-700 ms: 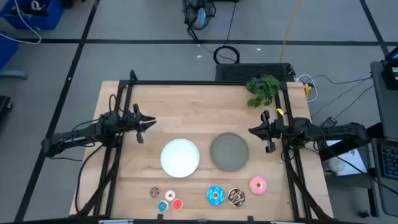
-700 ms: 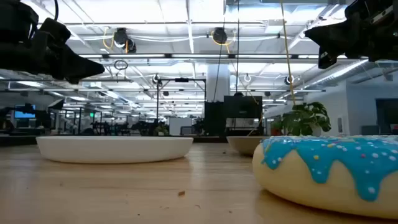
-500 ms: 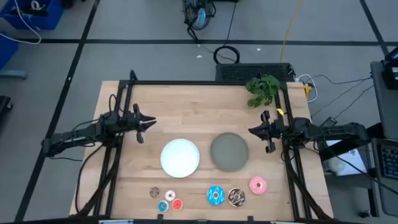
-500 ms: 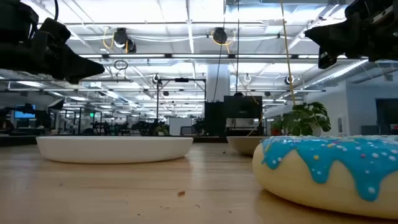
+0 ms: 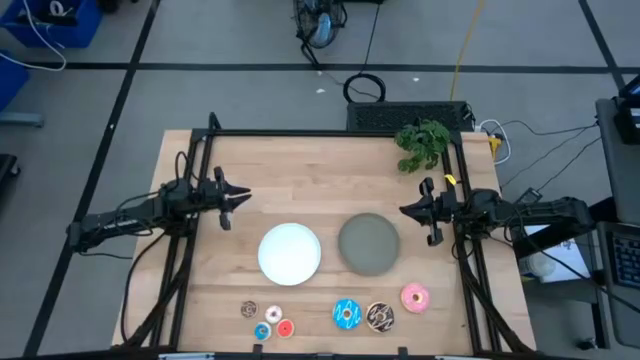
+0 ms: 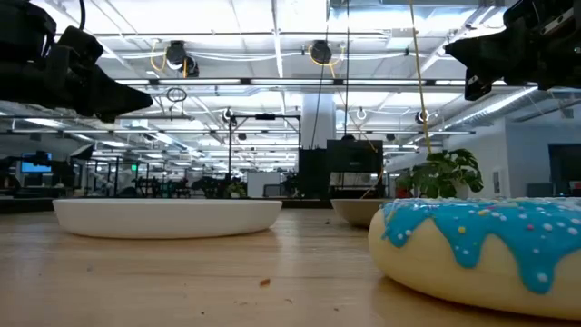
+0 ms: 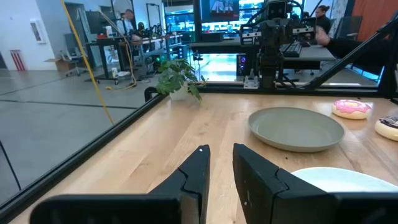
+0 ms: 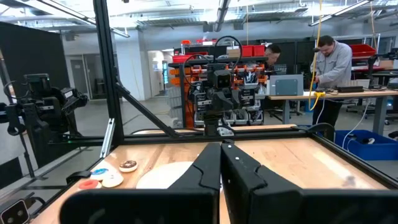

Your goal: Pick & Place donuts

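Observation:
Seven donuts lie flat along the table's near edge: blue sprinkled (image 5: 346, 314), dark brown drizzled (image 5: 380, 317) and pink (image 5: 415, 296) at the right. The mini brown (image 5: 249, 310), white (image 5: 273, 313), blue (image 5: 262, 332) and red (image 5: 285, 328) ones are at the left. My left gripper (image 5: 240, 197) hovers over the table's left side, level, its fingers a narrow gap apart (image 7: 220, 152) and holding nothing. My right gripper (image 5: 405, 210) hovers at the right side, level, shut (image 8: 221, 147) on nothing. Both point toward the table's middle.
A round white plate (image 5: 290, 252) and a round grey plate (image 5: 369, 243) sit side by side at mid-table between the grippers. A small green plant (image 5: 423, 143) stands at the far right corner. A black frame runs along the table's edges. People stand in the room behind.

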